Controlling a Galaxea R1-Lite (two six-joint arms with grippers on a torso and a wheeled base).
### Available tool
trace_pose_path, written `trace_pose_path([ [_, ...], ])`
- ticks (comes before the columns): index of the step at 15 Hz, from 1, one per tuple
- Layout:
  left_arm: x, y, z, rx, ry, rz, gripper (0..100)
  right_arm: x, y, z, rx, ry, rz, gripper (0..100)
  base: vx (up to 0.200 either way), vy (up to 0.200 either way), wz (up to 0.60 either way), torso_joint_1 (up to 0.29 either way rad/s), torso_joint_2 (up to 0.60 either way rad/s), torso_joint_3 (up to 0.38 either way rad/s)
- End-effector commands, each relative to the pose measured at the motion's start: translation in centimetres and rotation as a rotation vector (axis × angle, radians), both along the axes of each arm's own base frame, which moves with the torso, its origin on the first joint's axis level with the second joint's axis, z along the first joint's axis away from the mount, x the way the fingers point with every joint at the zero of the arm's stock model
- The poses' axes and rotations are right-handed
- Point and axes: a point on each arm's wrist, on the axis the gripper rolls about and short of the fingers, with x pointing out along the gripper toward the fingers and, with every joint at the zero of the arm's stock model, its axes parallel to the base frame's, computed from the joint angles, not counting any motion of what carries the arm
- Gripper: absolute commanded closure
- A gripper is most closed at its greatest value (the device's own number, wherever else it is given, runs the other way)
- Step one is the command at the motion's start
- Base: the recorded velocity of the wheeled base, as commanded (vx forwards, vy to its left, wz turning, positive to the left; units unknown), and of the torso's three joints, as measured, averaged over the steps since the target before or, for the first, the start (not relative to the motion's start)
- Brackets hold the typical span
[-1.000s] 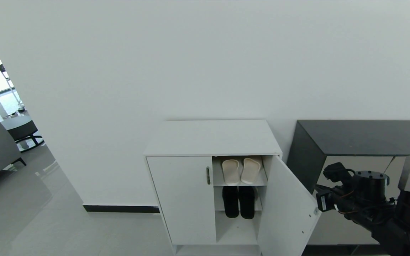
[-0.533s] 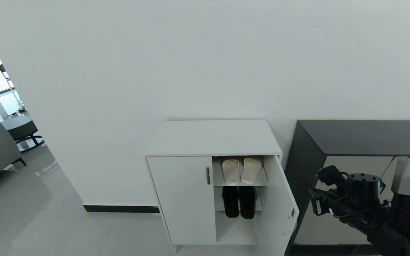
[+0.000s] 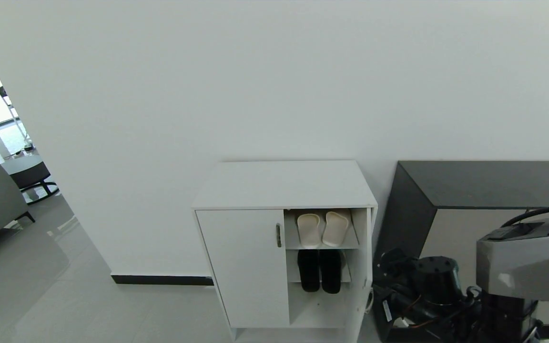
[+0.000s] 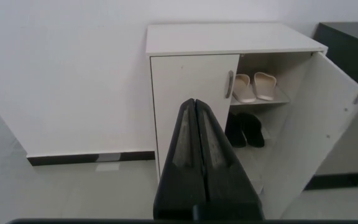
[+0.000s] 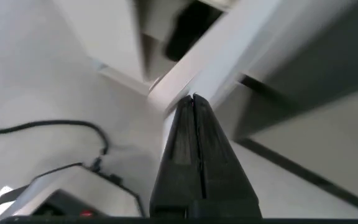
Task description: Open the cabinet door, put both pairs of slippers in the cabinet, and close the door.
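Right gripper (image 5: 193, 101): fingers pressed flat together, nothing held, tip at the free edge of the cabinet door (image 4: 319, 127), at 4 o'clock from the cabinet (image 3: 284, 186) in the head view. It is placed, apparently, to shove the door home rather than grip it. Door: open, hinged on the cabinet's 3 o'clock side. Inside: cream slippers (image 3: 323, 228) on the upper shelf (image 3: 292, 242), black slippers (image 3: 320, 276) at 6 o'clock beneath them, so stowing looks complete. Left gripper (image 4: 195, 107): closed, empty, well apart, facing the cabinet front.

R door (image 3: 364, 286) of cabinet (image 3: 284, 186) open; white slippers (image 3: 323, 228) upper shelf, black slippers (image 3: 320, 270) below.
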Motion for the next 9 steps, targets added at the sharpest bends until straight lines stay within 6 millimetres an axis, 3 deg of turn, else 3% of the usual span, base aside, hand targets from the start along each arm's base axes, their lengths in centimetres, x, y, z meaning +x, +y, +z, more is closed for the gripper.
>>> trace_pose_path([
  [1,0.0,0.0,0.0,0.0,0.0,0.0,100,-0.3,3.0,-0.3,0.042,-0.013,0.049,100,0.0,0.0,0.0,0.0,0.0,0.0],
  [9,0.0,0.0,0.0,0.0,0.0,0.0,100,-0.3,3.7,1.7,0.105,-0.134,0.001,100,0.0,0.0,0.0,0.0,0.0,0.0],
])
